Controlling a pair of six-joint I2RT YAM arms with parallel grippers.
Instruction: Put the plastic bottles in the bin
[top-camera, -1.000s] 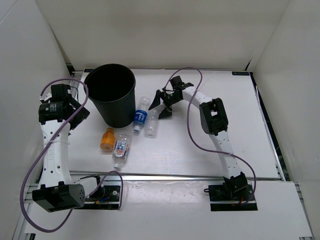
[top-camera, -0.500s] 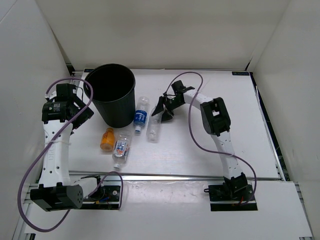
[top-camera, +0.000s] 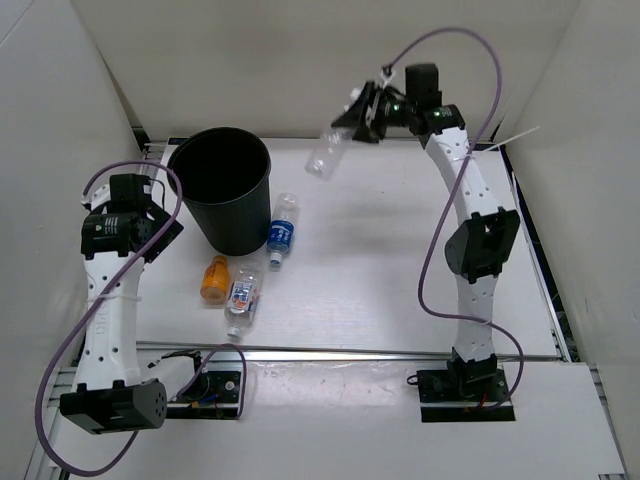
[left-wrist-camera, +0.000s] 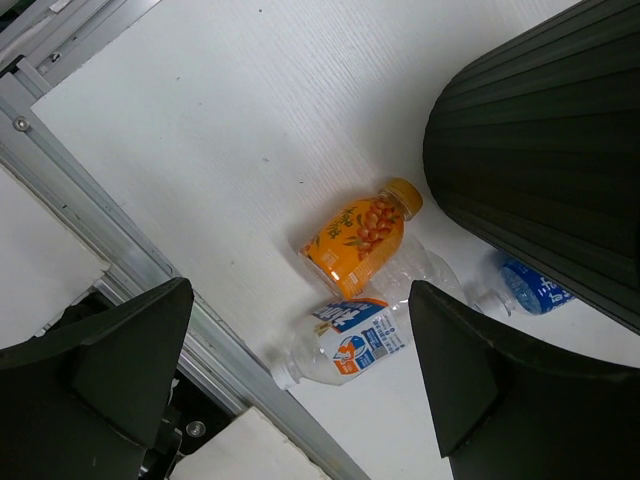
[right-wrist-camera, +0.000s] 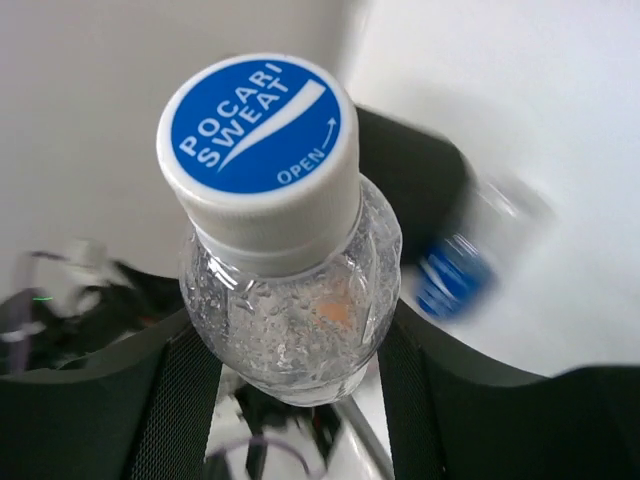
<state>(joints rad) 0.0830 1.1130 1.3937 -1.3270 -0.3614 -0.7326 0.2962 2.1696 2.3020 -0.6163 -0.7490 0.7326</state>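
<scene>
My right gripper (top-camera: 358, 117) is shut on the plain clear bottle (top-camera: 324, 156) and holds it high in the air, to the right of the bin (top-camera: 222, 186). In the right wrist view the bottle (right-wrist-camera: 300, 330) shows its blue and white cap between the black fingers (right-wrist-camera: 175, 400). Three bottles lie on the table beside the bin: the blue-label one (top-camera: 281, 232), the orange one (top-camera: 214, 278) and the white-blue-red label one (top-camera: 243, 298). My left gripper (left-wrist-camera: 298, 300) hangs open above the orange bottle (left-wrist-camera: 360, 238) and the labelled bottle (left-wrist-camera: 350, 345), left of the bin (left-wrist-camera: 550, 150).
White walls close in the table (top-camera: 400, 290) at the back and on both sides. A metal rail (top-camera: 350, 352) runs along the near edge. Purple cables loop off both arms.
The right gripper closed on the plain clear bottle on the table and lifted it up and toward the back wall. The left arm has barely moved.
</scene>
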